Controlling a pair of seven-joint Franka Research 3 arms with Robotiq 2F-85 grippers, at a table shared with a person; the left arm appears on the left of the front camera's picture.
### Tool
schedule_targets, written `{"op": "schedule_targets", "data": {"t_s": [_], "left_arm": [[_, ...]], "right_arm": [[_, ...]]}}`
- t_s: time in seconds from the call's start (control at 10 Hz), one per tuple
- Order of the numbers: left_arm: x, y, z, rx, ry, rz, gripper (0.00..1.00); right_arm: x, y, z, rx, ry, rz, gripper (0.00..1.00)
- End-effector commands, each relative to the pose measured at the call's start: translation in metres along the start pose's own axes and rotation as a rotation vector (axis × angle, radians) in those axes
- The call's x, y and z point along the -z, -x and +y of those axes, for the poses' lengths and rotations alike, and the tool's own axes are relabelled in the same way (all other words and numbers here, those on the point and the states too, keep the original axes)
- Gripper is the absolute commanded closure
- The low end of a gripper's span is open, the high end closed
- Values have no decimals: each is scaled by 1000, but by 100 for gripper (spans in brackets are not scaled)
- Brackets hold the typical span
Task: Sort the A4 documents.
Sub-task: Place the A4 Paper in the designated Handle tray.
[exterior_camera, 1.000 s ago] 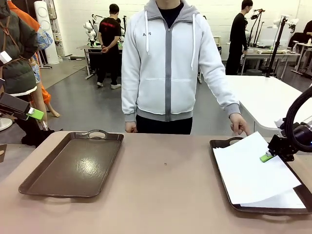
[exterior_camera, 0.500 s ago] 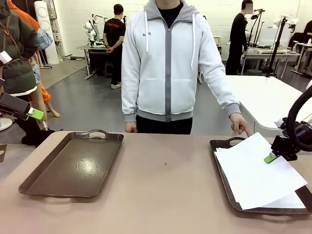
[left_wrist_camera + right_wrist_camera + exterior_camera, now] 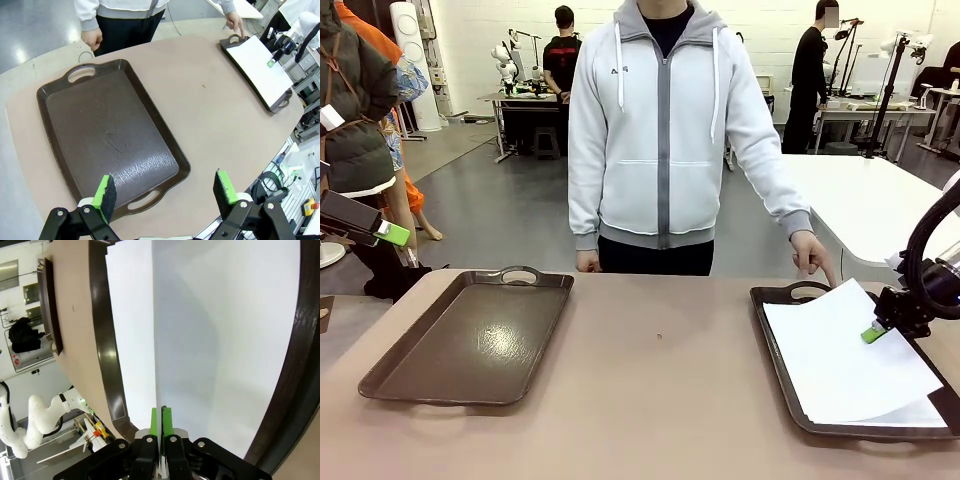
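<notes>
In front of you the tan bench [image 3: 660,390] runs across the whole front view, with a person in a pale grey zip hoodie [image 3: 665,130] standing at its far edge. On your left half lies a dark brown handled tray [image 3: 470,335], its bed bare and glossy; the left wrist view looks down on the same tray. On your right half sits a second brown tray [image 3: 775,345], and the A4 documents [image 3: 845,360] lie stacked inside it, white and blank, covering nearly all of its bed. The top sheet [image 3: 840,330] is turned a little against the sheets under it and its far right corner is lifted off the stack.

Your right tool [image 3: 872,331] has its green pads pressed together on that sheet's right edge; the right wrist view shows the paper running in between the two pads with no gap. The person's hand [image 3: 812,255] hangs just beyond the right tray's far handle, one finger pointing down at it. Your left tool [image 3: 166,189] hovers high above the near end of the left tray, fingers spread wide with nothing between them.
</notes>
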State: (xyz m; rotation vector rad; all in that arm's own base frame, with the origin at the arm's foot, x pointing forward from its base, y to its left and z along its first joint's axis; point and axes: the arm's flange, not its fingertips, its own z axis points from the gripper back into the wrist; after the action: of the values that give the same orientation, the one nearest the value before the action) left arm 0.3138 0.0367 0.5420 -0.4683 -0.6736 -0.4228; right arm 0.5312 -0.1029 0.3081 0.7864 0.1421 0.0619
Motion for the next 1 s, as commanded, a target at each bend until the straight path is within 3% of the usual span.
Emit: {"op": "schedule_targets", "data": {"t_s": [0.0,0.3,0.4,0.5,0.6,0.7,0.8,0.9], "left_arm": [[0,0,1,7,22,-6,0],[0,0,1,7,22,-6,0],[0,0,1,7,22,-6,0],[0,0,1,7,22,-6,0],[0,0,1,7,22,-6,0],[0,0,1,7,22,-6,0],[0,0,1,7,22,-6,0],[0,0,1,7,22,-6,0]], "right_arm": [[5,5,2,46,20,-27,99],[3,5,4,50,35,-14,95],[2,4,4,52,45,-14,80],[2,5,4,54,51,-17,76],[3,5,3,64,63,-20,61],[2,6,3,76,85,-22,57],[0,8,3,89,109,-24,42],[-3,10,3,108,146,-26,38]]}}
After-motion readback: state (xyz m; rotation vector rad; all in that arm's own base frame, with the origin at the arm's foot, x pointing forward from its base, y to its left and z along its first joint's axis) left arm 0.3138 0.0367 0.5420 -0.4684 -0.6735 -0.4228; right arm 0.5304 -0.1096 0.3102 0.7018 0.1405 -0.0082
